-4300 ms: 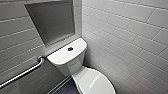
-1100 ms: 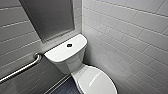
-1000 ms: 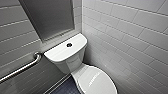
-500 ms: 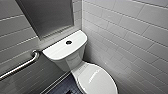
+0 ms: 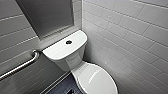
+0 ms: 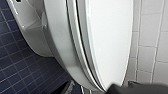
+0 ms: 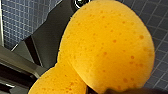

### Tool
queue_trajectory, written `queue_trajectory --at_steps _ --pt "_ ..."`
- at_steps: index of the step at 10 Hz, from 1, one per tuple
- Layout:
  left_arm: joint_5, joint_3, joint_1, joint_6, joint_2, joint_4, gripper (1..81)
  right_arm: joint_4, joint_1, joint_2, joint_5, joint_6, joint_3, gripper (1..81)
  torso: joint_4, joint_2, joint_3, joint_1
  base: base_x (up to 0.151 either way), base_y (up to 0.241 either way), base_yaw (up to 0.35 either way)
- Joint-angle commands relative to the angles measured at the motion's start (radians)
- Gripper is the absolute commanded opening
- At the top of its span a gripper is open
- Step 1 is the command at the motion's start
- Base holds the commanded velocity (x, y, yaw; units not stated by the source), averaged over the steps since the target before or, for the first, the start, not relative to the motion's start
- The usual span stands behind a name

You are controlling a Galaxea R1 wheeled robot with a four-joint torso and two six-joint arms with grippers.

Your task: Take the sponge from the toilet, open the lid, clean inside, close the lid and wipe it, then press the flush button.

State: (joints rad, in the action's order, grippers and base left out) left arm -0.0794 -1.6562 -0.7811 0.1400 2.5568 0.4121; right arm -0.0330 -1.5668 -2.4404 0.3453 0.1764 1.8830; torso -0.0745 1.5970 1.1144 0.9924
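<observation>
Right end effector (image 7: pixel 96 89) seemingly squeezes orange sponge (image 7: pixel 107 47).

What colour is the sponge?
Orange-yellow with darker orange speckles. The sponge shows best in the right wrist view.

Speckled orange sponge (image 7: pixel 107 47) — white toilet (image 5: pixel 67 60), dark blue grid-tiled floor (image 6: pixel 22 67).

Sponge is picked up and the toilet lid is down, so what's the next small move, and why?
Probably ease the left arm to the front edge of the lid and start lifting it. The lid lies shut on the toilet, close in the left wrist view, while the sponge is gripped at the right wrist, so the bowl's inside cannot be reached yet.
</observation>
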Motion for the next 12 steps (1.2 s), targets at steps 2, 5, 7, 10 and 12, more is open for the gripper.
queue_trajectory --at_steps 2,5,7,10,12 --pt "0.069 0.05 0.116 0.004 0.01 0.007 81.1 0.013 -0.011 0.031 -0.075 0.002 -0.012 1.0 0.0 0.1 0.0 0.064 0.0 0.0 0.0" --pt "0.063 0.049 0.116 0.003 0.013 0.002 81.1 0.01 -0.009 0.03 -0.075 0.002 -0.009 1.0 0.0 0.022 0.0 0.014 0.0 0.0 0.0" --pt "0.058 0.01 0.113 0.004 0.034 0.008 81.1 0.007 -0.008 0.03 -0.075 0.002 -0.009 1.0 0.0 0.023 0.0 0.015 0.0 0.0 0.0" --pt "0.041 -0.06 0.111 0.09 0.085 0.025 81.1 0.005 -0.01 0.021 -0.074 0.009 0.007 1.0 0.0 0.023 0.0 0.015 0.0 0.0 0.0" --pt "0.039 -0.086 0.119 0.11 0.12 0.027 81.1 0.007 -0.01 0.005 -0.072 0.009 0.024 1.0 0.0 0.023 0.0 0.015 0.0 0.0 0.0"
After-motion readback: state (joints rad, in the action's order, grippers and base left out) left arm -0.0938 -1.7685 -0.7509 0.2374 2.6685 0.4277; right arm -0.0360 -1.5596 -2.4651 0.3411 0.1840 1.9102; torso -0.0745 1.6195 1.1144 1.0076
